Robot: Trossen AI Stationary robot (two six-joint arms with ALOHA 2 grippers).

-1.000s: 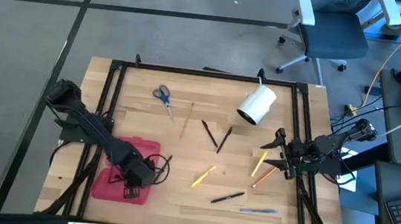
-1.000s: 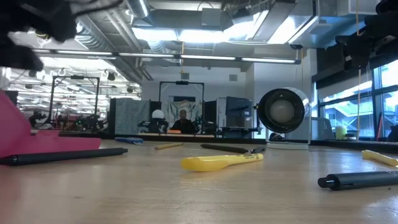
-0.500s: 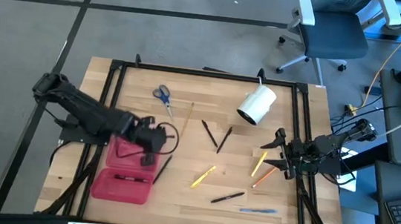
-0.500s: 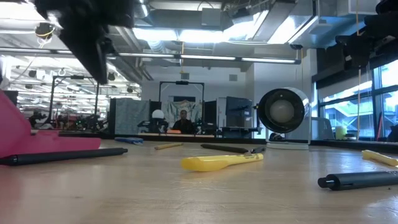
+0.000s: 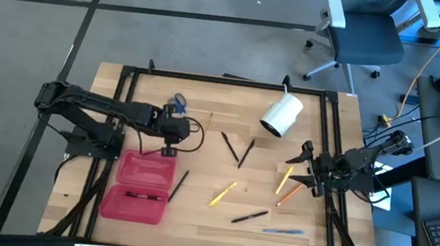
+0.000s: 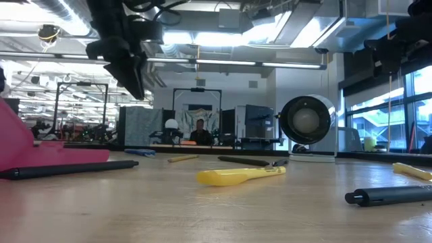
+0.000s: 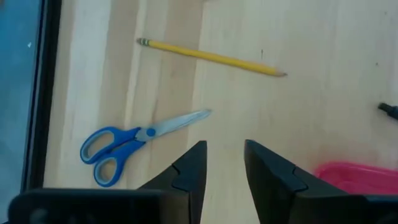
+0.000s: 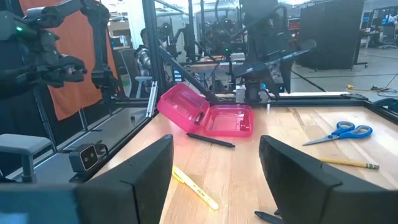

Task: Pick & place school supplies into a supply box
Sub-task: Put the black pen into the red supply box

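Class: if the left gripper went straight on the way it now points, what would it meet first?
Probably bare table. The left gripper stands open with the blue-handled scissors just off to one side and a yellow pencil beyond; depth is unclear.

The left arm is reaching in from the frame's left edge toward upper centre, its left gripper [image 5: 173, 126] pointing down with the fingers [image 7: 189, 171] parted by a narrow gap, holding nothing. The right arm is waiting at the right edge, its right gripper [image 5: 295, 170] facing left with fingers [image 8: 305, 177] spread wide.
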